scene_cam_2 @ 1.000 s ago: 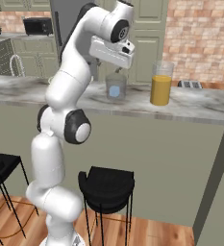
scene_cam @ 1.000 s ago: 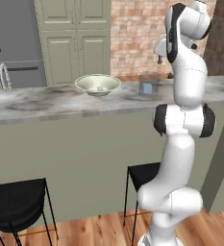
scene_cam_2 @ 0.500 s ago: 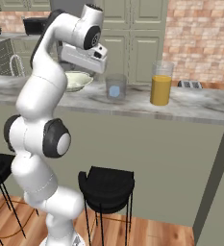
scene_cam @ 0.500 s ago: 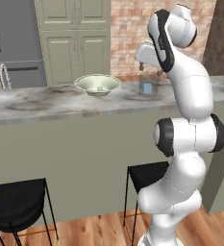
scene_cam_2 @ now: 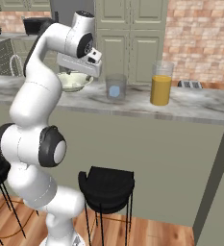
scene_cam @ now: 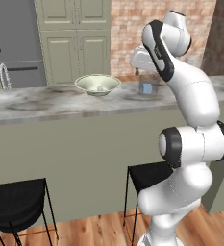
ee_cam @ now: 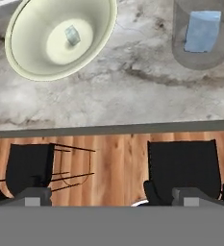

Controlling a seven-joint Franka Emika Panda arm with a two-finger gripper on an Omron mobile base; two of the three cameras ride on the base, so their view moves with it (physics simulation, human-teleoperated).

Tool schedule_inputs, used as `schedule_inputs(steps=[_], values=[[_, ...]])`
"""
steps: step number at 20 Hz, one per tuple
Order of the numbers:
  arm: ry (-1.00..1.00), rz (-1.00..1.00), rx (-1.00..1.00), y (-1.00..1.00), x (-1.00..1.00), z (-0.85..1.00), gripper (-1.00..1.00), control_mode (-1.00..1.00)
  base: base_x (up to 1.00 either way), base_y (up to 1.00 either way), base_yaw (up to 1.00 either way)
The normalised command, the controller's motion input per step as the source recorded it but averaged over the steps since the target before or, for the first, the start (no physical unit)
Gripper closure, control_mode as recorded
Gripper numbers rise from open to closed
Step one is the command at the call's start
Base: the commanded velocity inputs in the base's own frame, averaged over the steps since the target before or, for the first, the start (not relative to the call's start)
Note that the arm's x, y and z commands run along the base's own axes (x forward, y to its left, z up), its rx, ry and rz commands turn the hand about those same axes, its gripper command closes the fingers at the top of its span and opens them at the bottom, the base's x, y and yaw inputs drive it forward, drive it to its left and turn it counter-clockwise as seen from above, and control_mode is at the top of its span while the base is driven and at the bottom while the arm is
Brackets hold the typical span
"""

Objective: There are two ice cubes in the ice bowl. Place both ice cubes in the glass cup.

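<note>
Ice cubes are splitting up nicely for you: one pale-blue cube [ee_cam: 203, 31] is sitting inside the glass cup [ee_cam: 203, 57], up and to the right of your gripper [ee_cam: 108, 196] in the hand view, and the other cube [ee_cam: 72, 35] is lying in the middle of the ice bowl [ee_cam: 31, 72], up and to the left. Both vessels are standing on the bench [ee_cam: 113, 96], well apart from each other, and your gripper is hanging above the bench's near edge, roughly between them. Its tips are standing wide and gripping nothing, which makes sense if you're heading back for the second cube.

From the left base view, the bowl [scene_cam: 84, 84] is resting clear of the hand, with the cup [scene_cam: 147, 88] partly behind the arm. From the right base view, the cup [scene_cam_2: 116, 87] is showing its blue cube [scene_cam_2: 115, 91] beside the taller glass of orange liquid [scene_cam_2: 161, 84], which you want to leave alone.

Compared with a second ago, the hand is swinging away from over the cup and towards the bowl, and the elbow is folding in closer to the base. Cup, bowl and orange glass are staying put.

My read: half done, the bowl cube next, and you're needing a centred descent into that shallow dish.
</note>
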Motion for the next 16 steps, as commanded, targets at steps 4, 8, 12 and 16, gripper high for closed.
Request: schedule_inputs(steps=[4,8,12,16], values=[[0.00,0.00,0.00,0.00,0.38,0.00,-1.00,-1.00,0.00,0.00,0.00],[0.00,0.00,0.00,0.00,0.33,0.00,-1.00,-1.00,0.00,0.00,0.00],[0.00,0.00,0.00,0.12,0.30,0.00,-1.00,-1.00,0.00,0.00,0.00],[0.00,0.00,-0.04,0.40,0.17,-0.11,-1.00,-1.00,0.00,0.00,0.00]])
